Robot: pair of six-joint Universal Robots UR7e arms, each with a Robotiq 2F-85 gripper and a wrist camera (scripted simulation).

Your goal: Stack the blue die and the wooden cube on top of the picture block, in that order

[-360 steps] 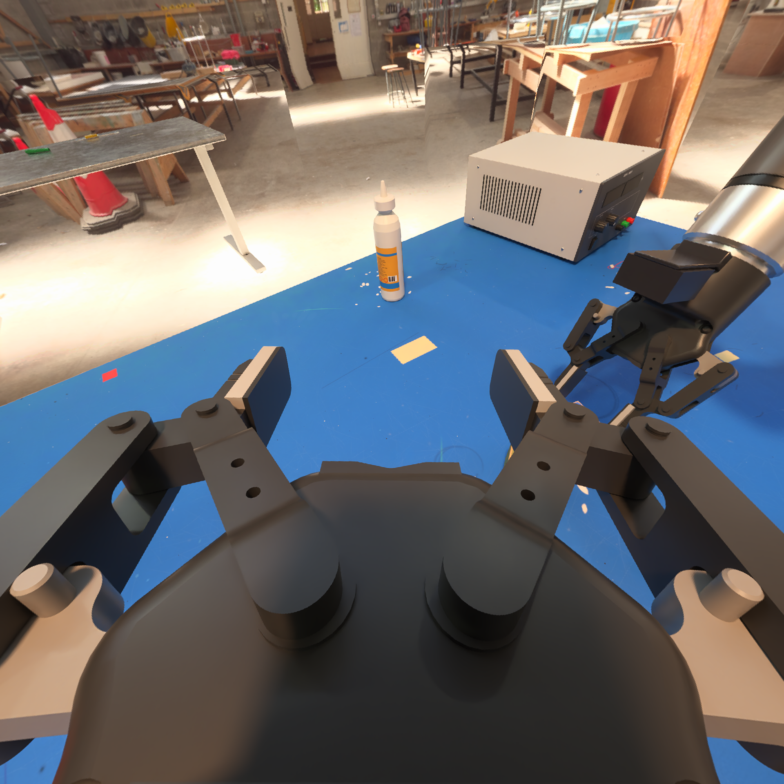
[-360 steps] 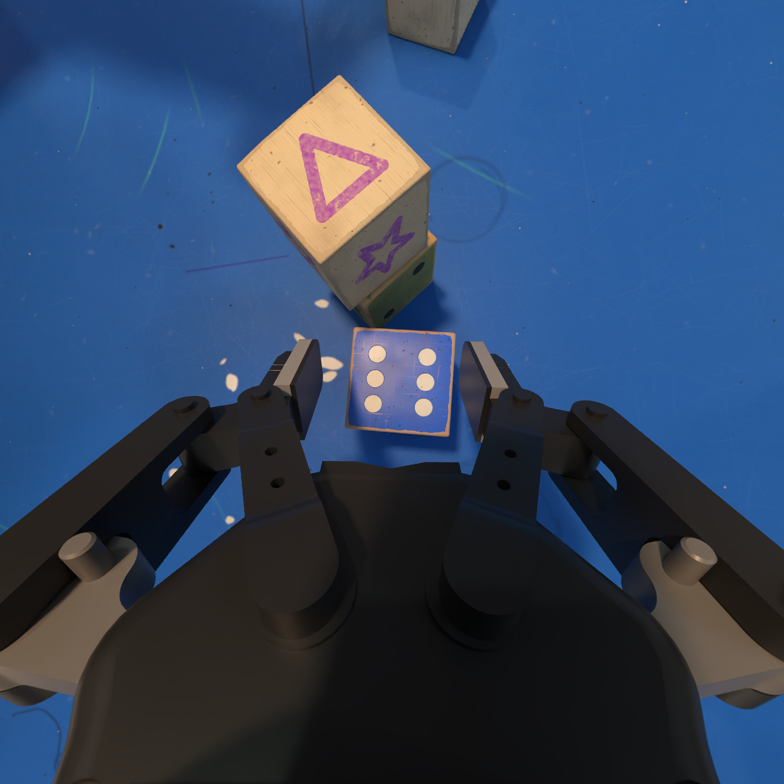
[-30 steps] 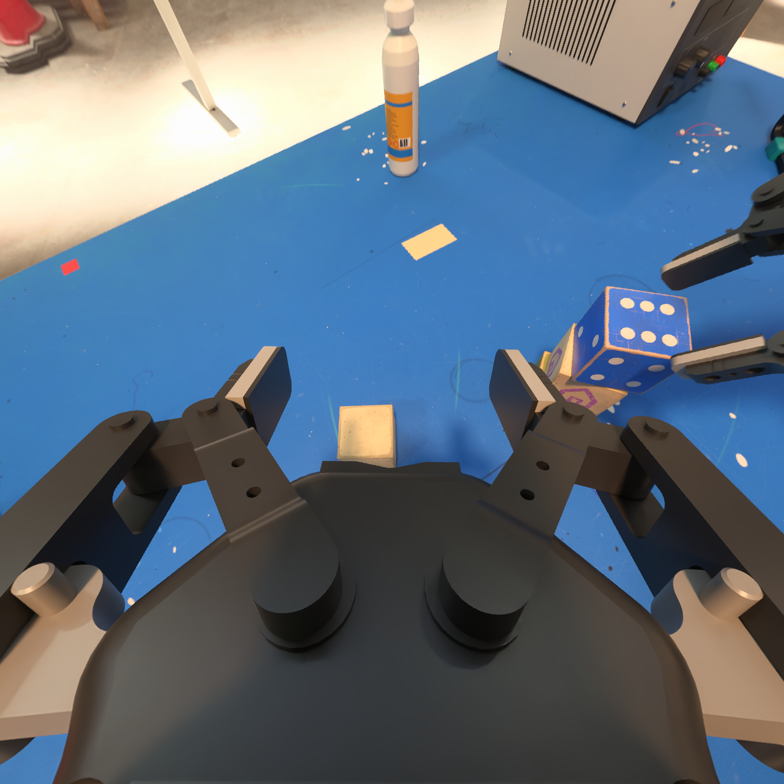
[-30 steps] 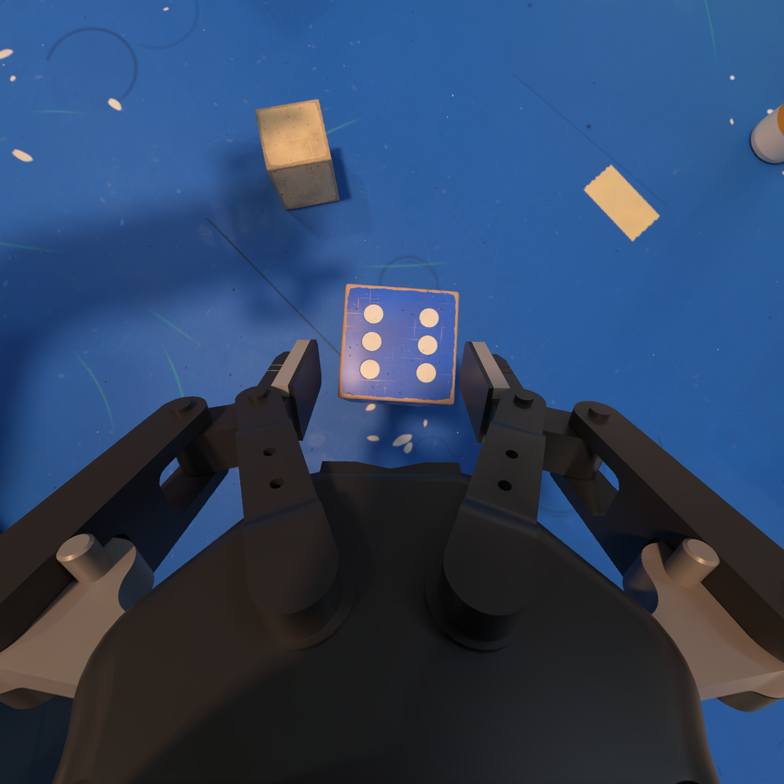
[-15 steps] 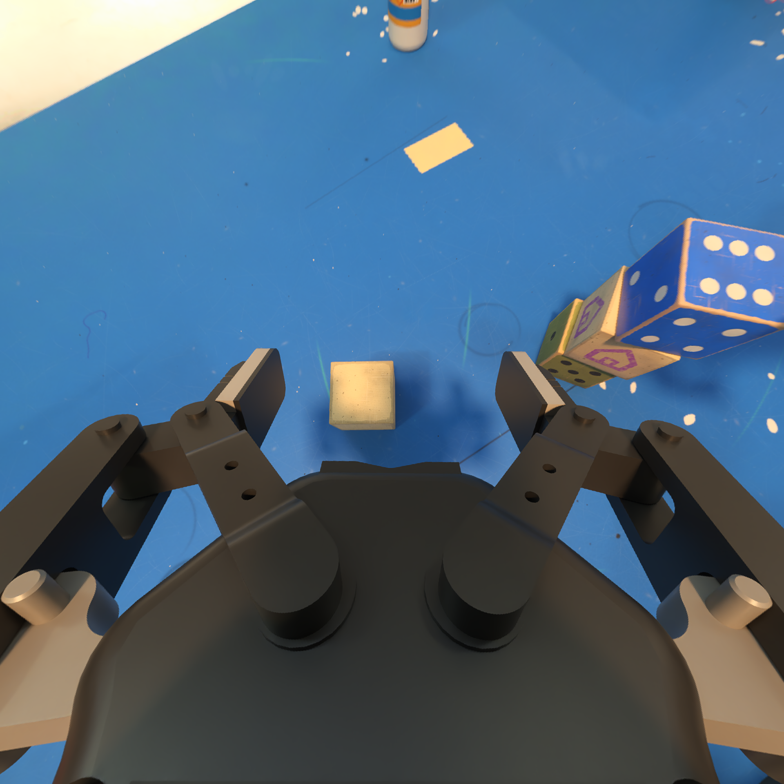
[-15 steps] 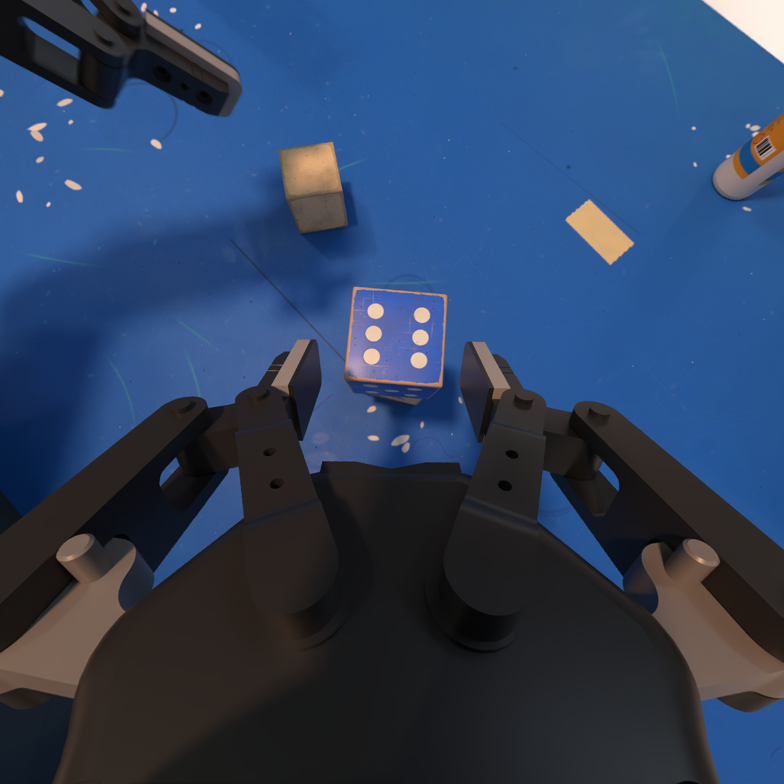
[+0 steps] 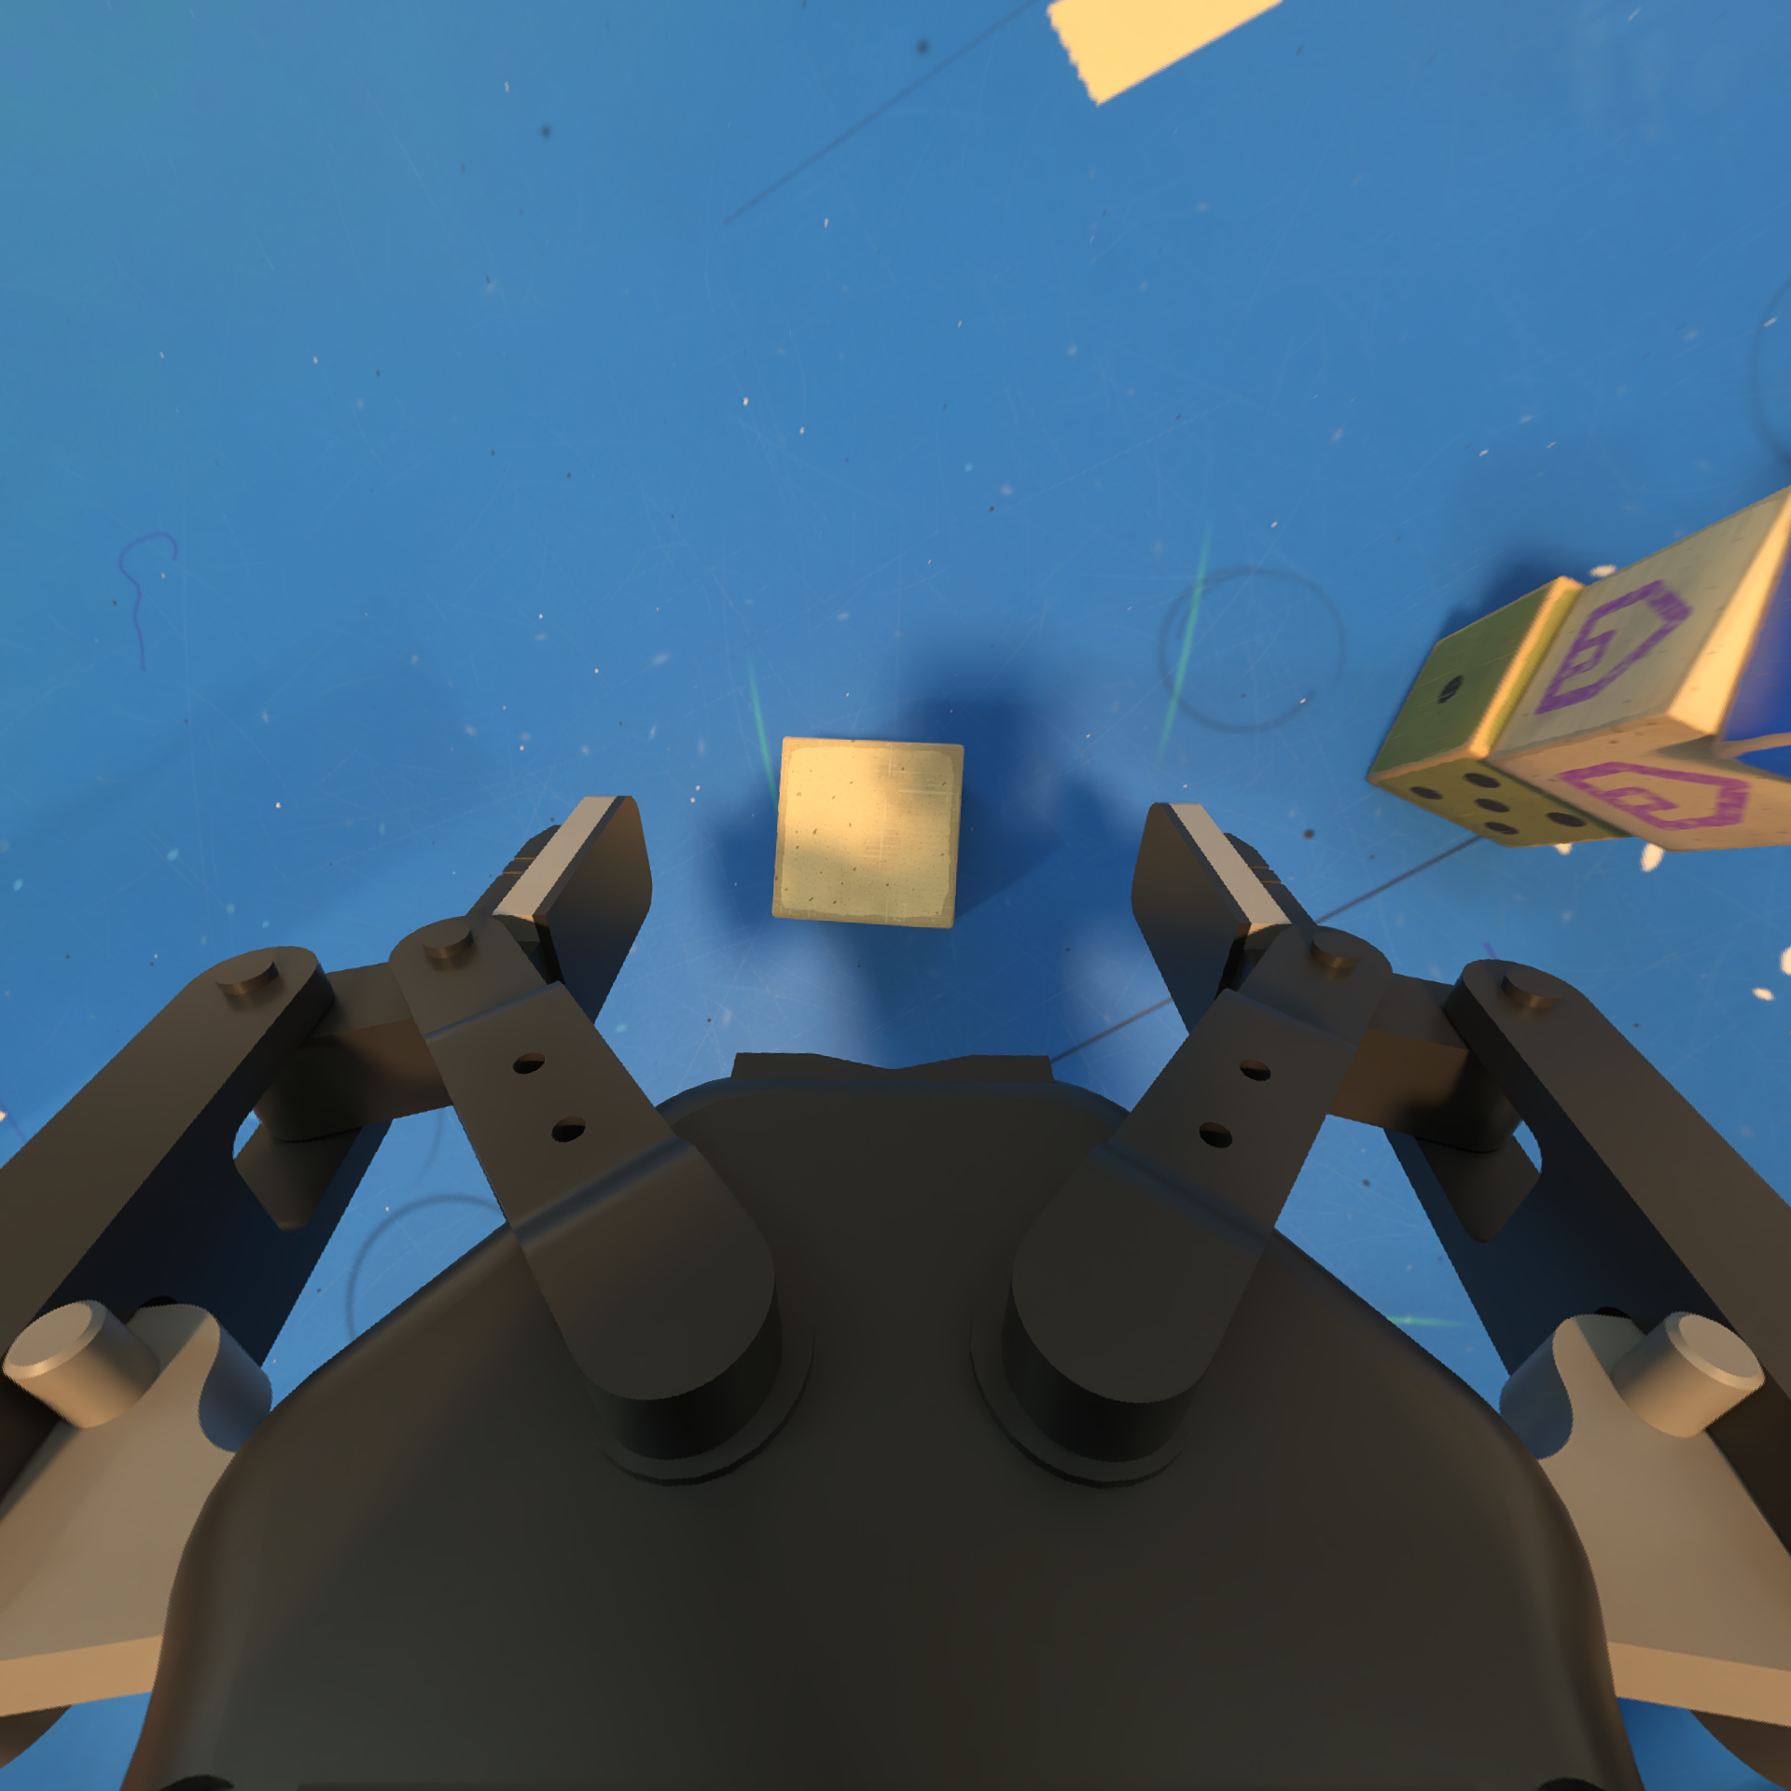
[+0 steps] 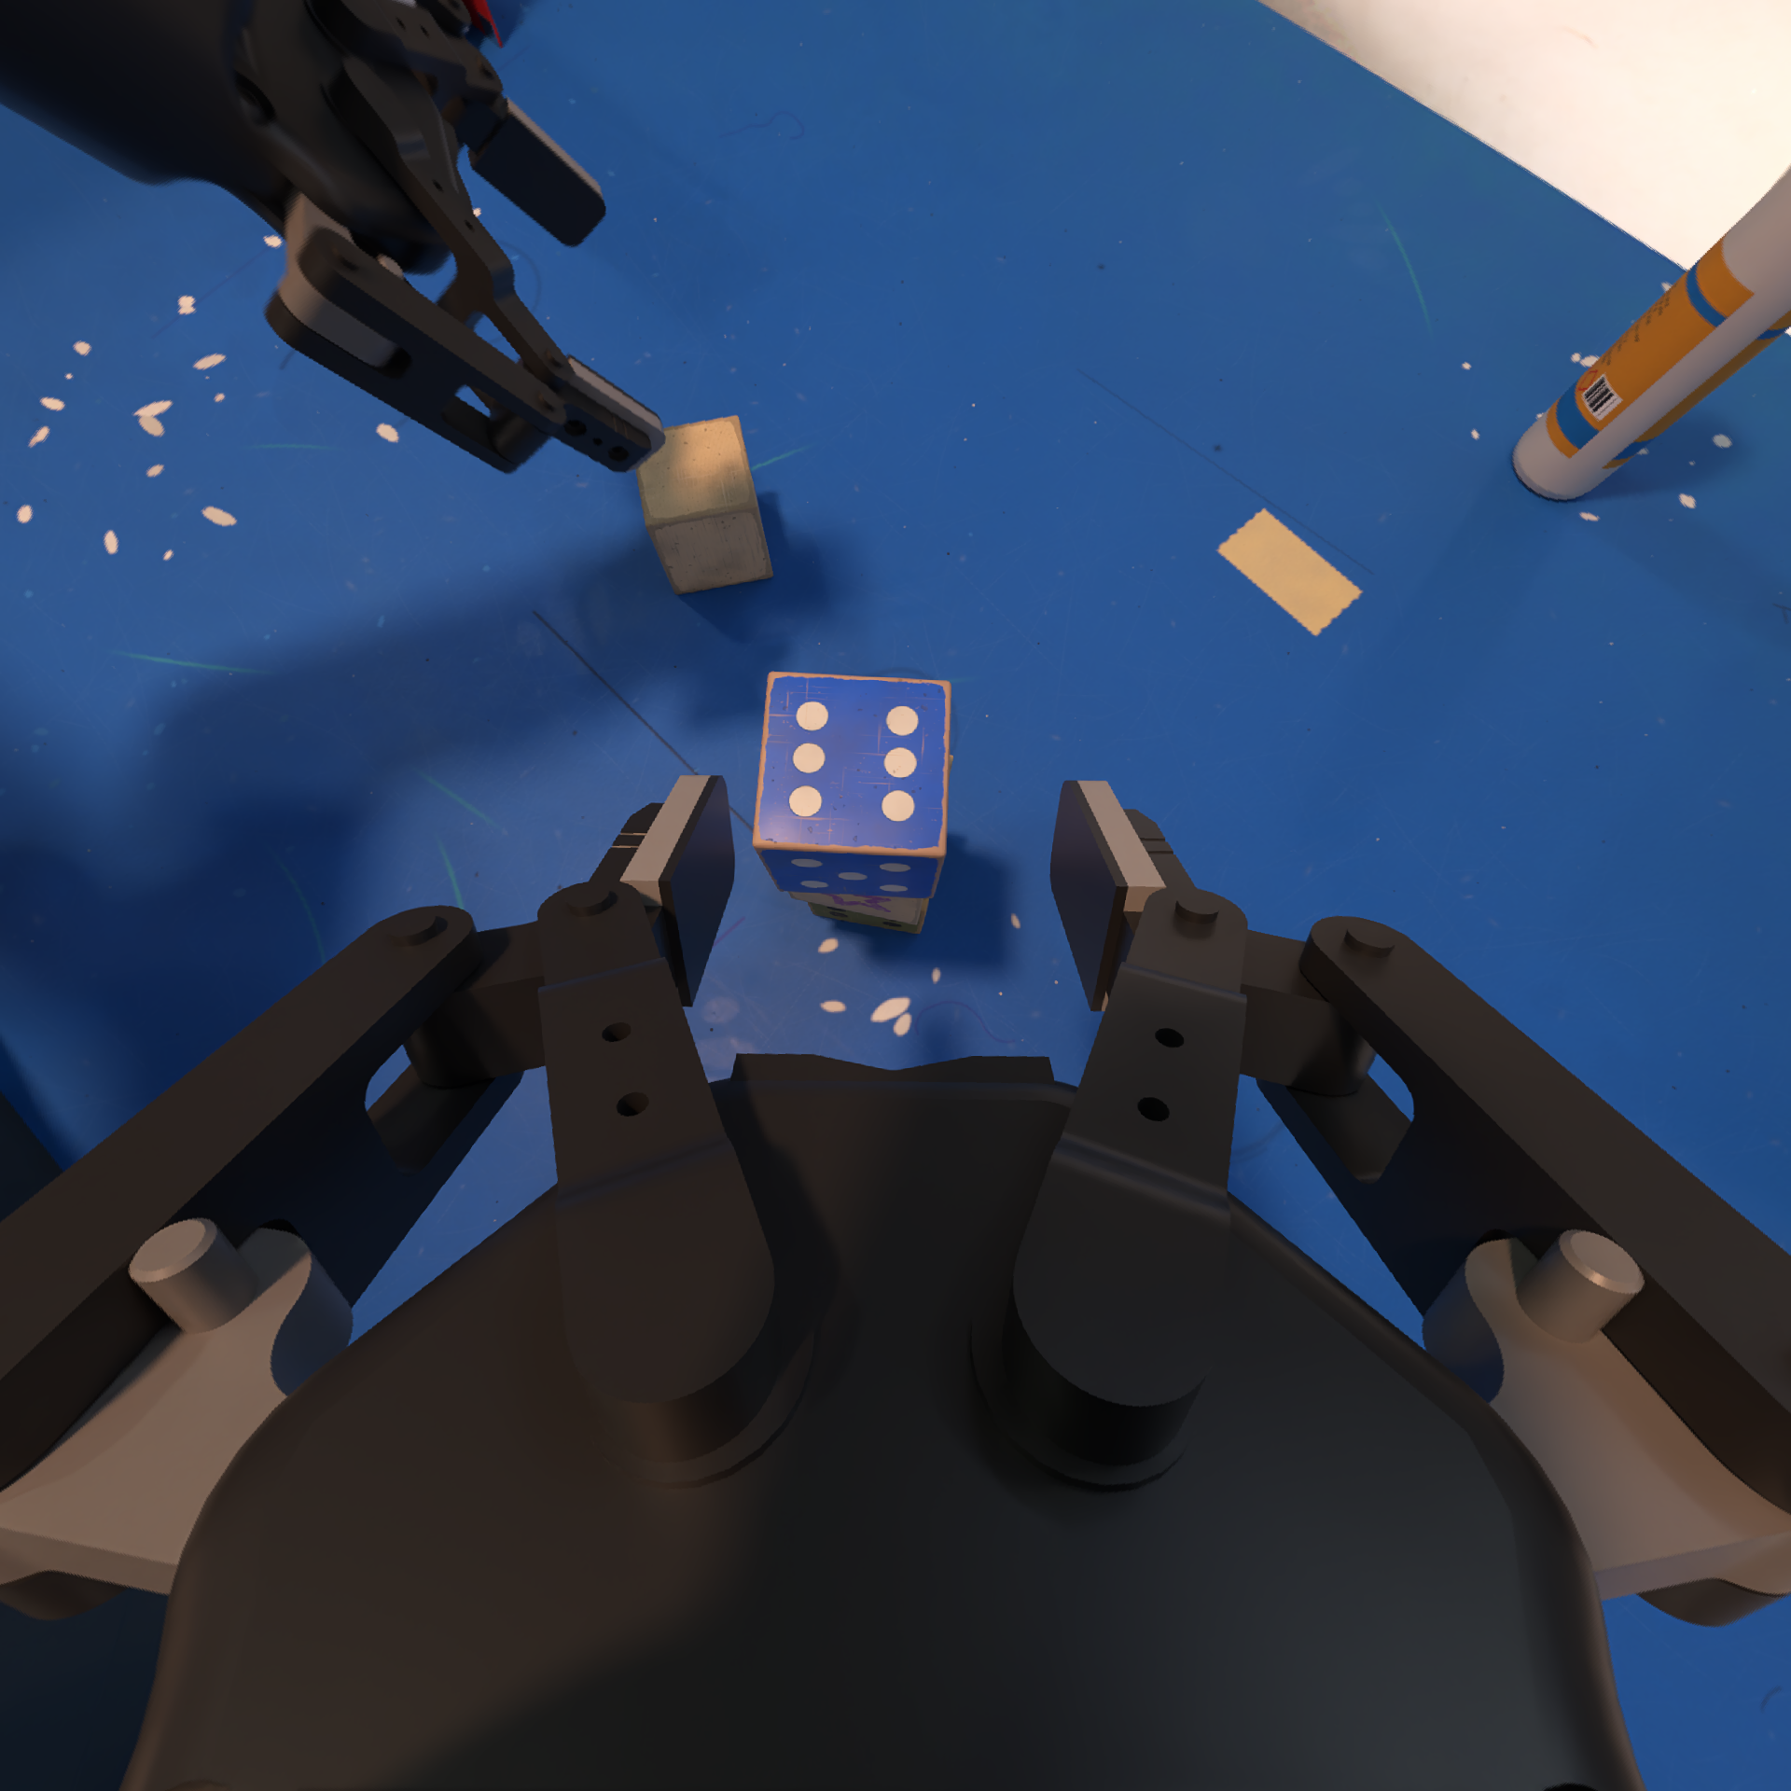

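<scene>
Right wrist view: bottle (image 8: 1648,368) bears orange barcoded label.

I find no words I can make out. The white and orange bottle (image 8: 1648,359) carries a barcode and small print too fine for me to tell. The picture block (image 7: 1638,717) bears purple outline symbols. The blue die (image 8: 853,775) shows six white pips on top; the green die (image 7: 1463,766) under the block shows five dark pips on one face.
</scene>
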